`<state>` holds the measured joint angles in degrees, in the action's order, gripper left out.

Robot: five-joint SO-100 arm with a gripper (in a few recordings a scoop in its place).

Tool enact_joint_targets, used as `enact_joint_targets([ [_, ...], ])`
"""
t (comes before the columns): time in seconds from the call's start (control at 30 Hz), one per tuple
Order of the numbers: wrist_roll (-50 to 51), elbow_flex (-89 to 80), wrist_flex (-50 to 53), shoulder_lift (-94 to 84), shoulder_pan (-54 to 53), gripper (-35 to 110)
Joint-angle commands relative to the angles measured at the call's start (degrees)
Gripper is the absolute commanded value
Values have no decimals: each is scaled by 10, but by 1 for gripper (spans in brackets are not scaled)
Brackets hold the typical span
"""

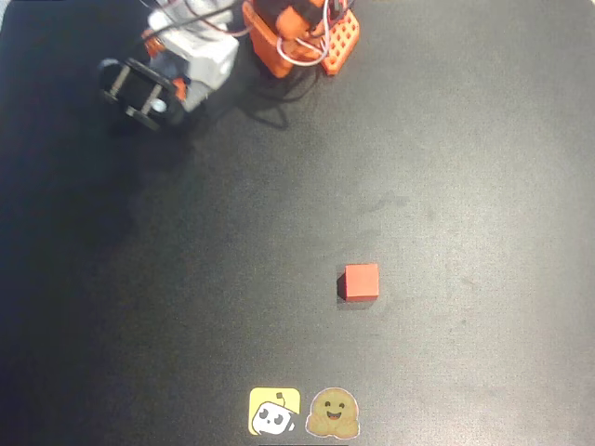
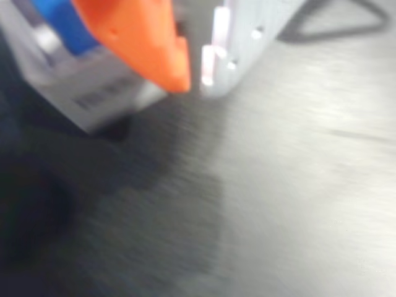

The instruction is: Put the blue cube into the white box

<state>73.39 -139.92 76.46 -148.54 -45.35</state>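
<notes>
Dark table (image 1: 465, 139), red cube (image 1: 362, 281) mid-table, stickers (image 1: 303, 413) at near edge, blue cube (image 2: 62, 25) in white box (image 2: 93, 86)

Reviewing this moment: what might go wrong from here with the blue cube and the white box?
1. In the wrist view the end effector hangs right by the white box, and its orange finger overlaps the box's wall. Pulling away might nudge or tip the box.
2. The blue cube shows at the box's top, but the picture is blurred. Whether it sits fully inside cannot be told, so it may catch on the rim and tumble out.
</notes>
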Motion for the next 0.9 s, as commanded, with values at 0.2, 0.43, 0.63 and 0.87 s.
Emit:
enact_joint_targets([
  [0.2,97,31,31,-24,230,0],
  [0.43,127,-54,24,-156,355,0],
  [0.63,141,-98,39,-227,409,0],
  [0.87,121,-170,70,-346,423,0],
])
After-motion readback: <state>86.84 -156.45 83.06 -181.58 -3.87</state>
